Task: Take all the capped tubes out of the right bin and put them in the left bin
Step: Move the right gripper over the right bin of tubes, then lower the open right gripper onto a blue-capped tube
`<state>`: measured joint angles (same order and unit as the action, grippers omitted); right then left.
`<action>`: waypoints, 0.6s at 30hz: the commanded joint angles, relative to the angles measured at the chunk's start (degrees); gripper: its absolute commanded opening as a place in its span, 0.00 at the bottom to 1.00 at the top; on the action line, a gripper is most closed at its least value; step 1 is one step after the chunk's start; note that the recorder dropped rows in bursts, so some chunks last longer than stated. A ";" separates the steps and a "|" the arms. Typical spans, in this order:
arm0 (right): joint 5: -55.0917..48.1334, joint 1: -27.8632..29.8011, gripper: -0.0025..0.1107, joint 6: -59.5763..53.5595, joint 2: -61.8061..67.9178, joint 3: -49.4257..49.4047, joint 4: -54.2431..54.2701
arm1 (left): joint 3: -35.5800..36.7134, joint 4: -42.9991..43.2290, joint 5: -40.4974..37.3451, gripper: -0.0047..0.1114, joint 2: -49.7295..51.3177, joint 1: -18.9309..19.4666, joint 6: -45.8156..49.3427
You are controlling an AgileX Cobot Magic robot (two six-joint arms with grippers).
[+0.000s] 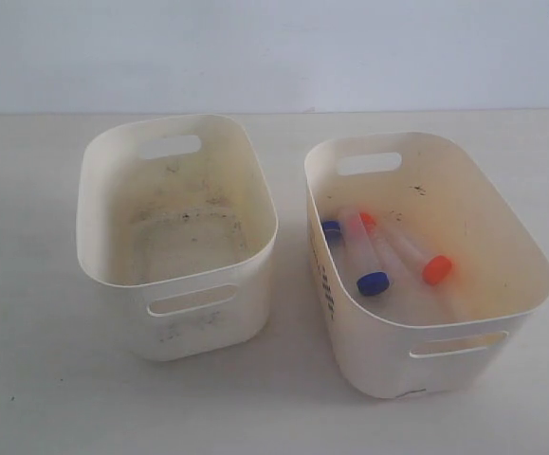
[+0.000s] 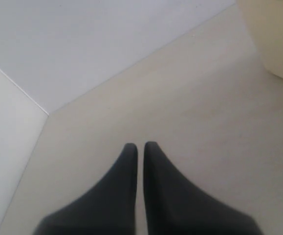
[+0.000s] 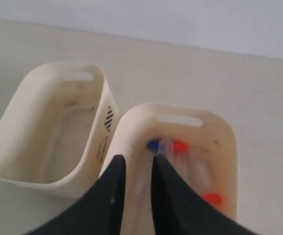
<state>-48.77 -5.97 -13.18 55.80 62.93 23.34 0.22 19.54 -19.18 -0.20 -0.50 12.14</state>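
Right bin: cream moulded plastic, smooth and slightly glossy, rounded-rectangular with walls tapering down to the floor; oblong handle slot in each short end; interior tinted yellowish.
Dark printed marks on the long outer side facing the left bin; too small to read.
Inside the right bin, on its floor: four capped tubes, clear cylindrical plastic, lying flat and close together. Blue screw caps; orange-red caps.
Left bin: just beside the right bin, not touching; same cream plastic and slotted form, narrower; interior smudged grey with dark specks. Holds no tubes.
Table under the right bin: pale beige, matte, flat.
Right gripper: black, smooth, tapered fingers, slightly parted, pinching nothing; high up, not yet above the right bin.
Left gripper: black tapered fingers pressed almost together, only a thin slit between, pinching nothing; position relative to the right bin cannot be told.
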 commanded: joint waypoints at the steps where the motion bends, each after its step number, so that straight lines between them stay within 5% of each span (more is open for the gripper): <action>1: -8.68 -5.37 0.20 4.20 16.10 9.33 -0.09 | -0.22 -0.16 0.28 0.08 0.20 -0.06 -0.07; 18: -8.20 -7.38 0.20 11.20 44.00 11.91 -1.03 | -0.22 -0.16 0.28 0.08 0.20 -0.06 -0.07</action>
<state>-57.52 -13.23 -2.23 98.24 74.17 23.46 0.22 19.54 -19.18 -0.20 -0.50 12.14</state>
